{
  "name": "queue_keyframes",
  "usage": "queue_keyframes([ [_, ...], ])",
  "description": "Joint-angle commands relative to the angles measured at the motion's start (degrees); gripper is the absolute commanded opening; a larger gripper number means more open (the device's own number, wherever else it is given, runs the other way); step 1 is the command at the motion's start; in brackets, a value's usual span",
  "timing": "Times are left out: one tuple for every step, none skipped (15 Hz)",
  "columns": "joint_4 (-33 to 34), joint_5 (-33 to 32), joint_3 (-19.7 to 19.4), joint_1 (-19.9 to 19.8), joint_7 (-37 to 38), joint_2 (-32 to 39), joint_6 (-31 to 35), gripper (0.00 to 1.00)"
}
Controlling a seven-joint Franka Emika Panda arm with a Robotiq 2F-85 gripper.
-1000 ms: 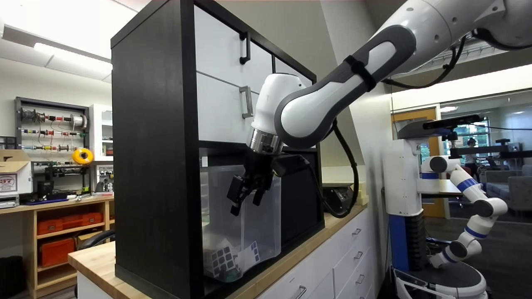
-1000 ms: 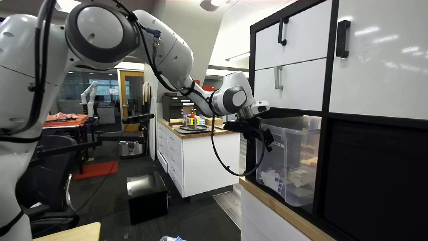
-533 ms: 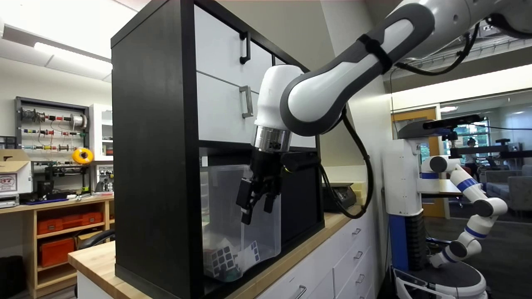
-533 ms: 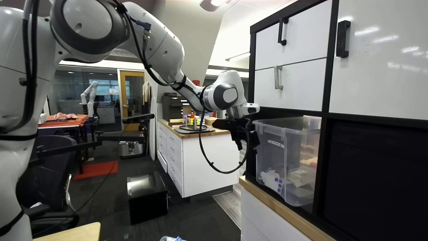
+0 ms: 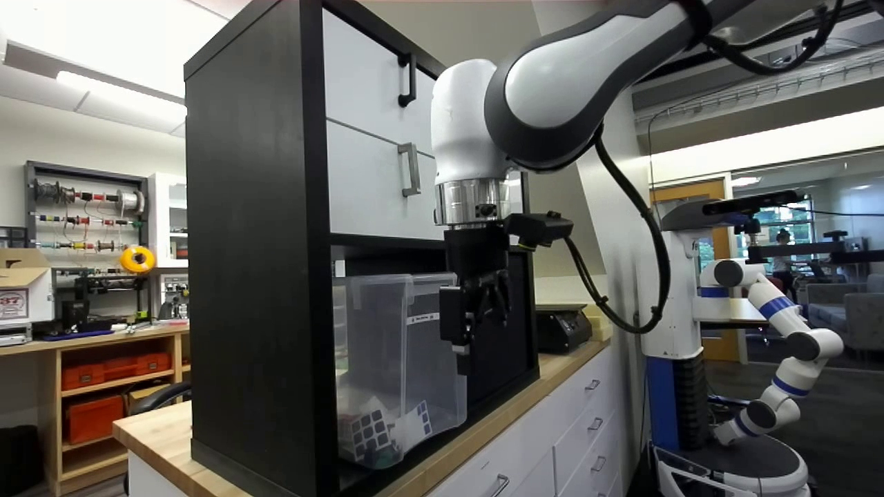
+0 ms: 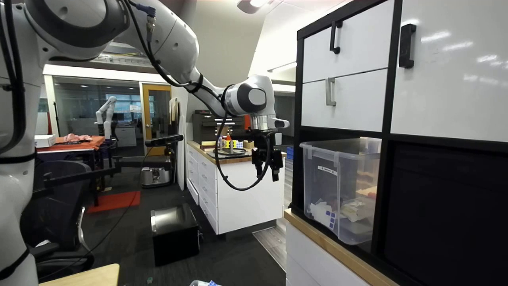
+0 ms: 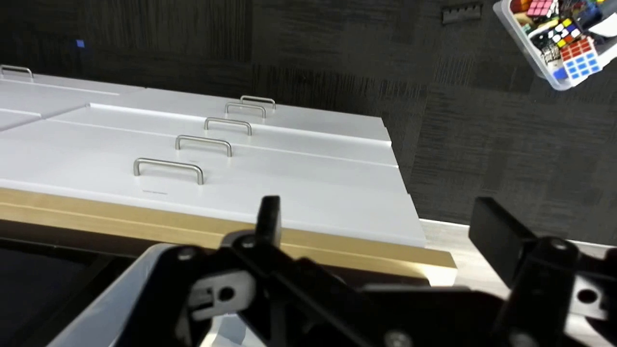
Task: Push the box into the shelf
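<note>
The box (image 5: 373, 338), a clear translucent bin with a rim and checkered items inside, stands upright in a lower compartment of the black shelf (image 5: 248, 241). In an exterior view the box (image 6: 327, 190) shows its label, and its front lies near the front edge of the shelf (image 6: 387, 99). My gripper (image 5: 478, 331) hangs in front of the box, pointing down. In an exterior view a clear gap separates the gripper (image 6: 266, 169) from the box. In the wrist view the gripper (image 7: 378, 212) is open and empty, with part of the box (image 7: 120, 294) at lower left.
The shelf stands on a wooden counter (image 7: 193, 224) above white drawers (image 7: 299, 188) with metal handles. White shelf drawers (image 5: 373, 183) with protruding handles are above the box. A bin of puzzle cubes (image 7: 535, 53) sits on the floor. A black device (image 5: 563, 328) is on the counter.
My gripper has moved back from the box, away from the shelf, and turned from tilted to pointing down. The box label is uncovered in both exterior views. The box has not visibly moved.
</note>
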Motion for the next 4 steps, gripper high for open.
queue_keyframes([
  [-0.03, -0.04, 0.50, 0.00, 0.76, -0.51, -1.87, 1.00],
  [-0.21, -0.05, 0.76, 0.18, 1.35, -1.00, -3.04, 1.00],
  [-0.44, -0.06, 0.91, 0.28, 1.81, -1.33, -3.45, 1.00],
  [-0.60, -0.06, 0.96, 0.30, 1.98, -1.46, -3.57, 1.00],
])
